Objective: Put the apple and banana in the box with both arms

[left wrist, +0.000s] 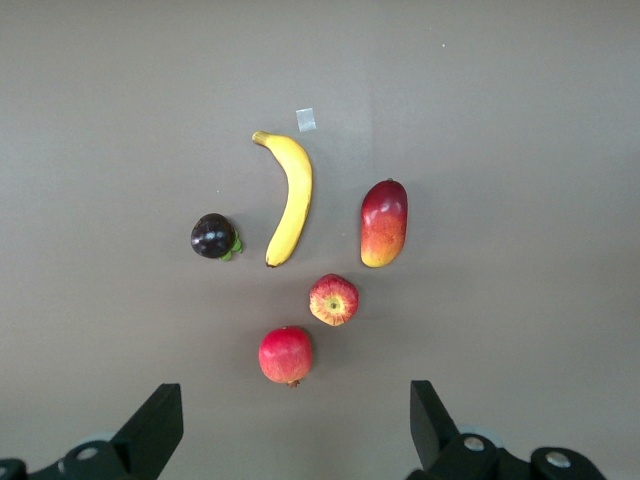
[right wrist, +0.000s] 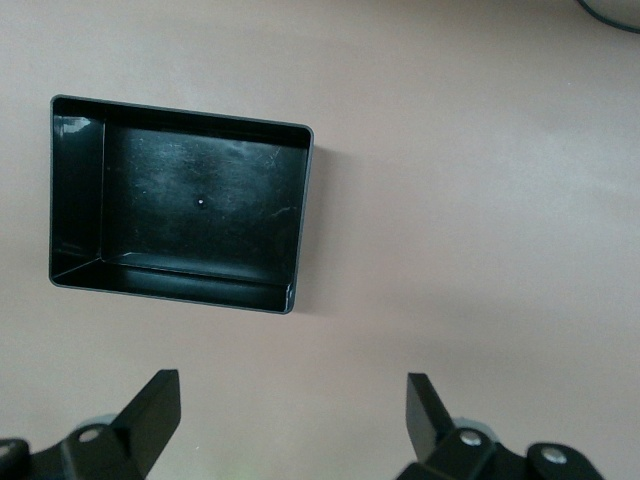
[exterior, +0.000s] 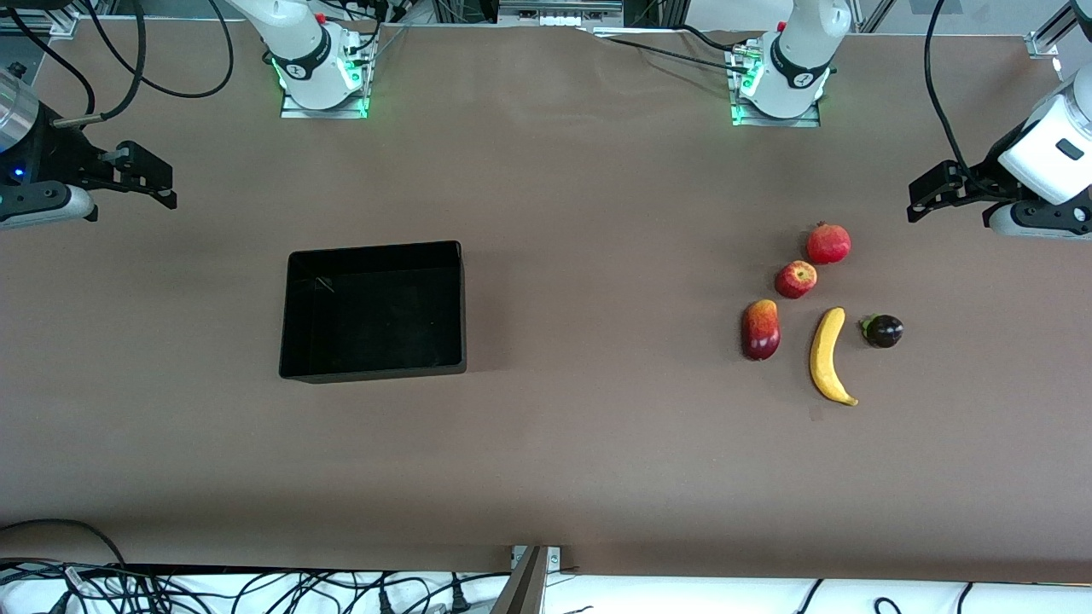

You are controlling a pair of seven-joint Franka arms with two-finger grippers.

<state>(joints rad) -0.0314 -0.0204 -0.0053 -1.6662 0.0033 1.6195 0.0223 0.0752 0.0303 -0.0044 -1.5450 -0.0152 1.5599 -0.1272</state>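
Note:
The small red apple (exterior: 795, 279) with yellowish patches lies in a group of fruit toward the left arm's end of the table; it also shows in the left wrist view (left wrist: 334, 299). The long yellow banana (exterior: 828, 355) lies nearer the front camera than the apple and shows in the left wrist view too (left wrist: 288, 197). The empty black box (exterior: 292, 317) stands toward the right arm's end and shows in the right wrist view (right wrist: 304, 210). My left gripper (exterior: 926, 194) is open and empty, held high at the table's end (left wrist: 295, 425). My right gripper (exterior: 153, 181) is open and empty, held high (right wrist: 290, 420).
A red pomegranate (exterior: 828, 243) lies beside the apple, farther from the front camera. A red-and-yellow mango (exterior: 760, 329) and a dark purple fruit (exterior: 883, 331) lie on either side of the banana. A small white scrap (left wrist: 306, 119) lies by the banana's tip.

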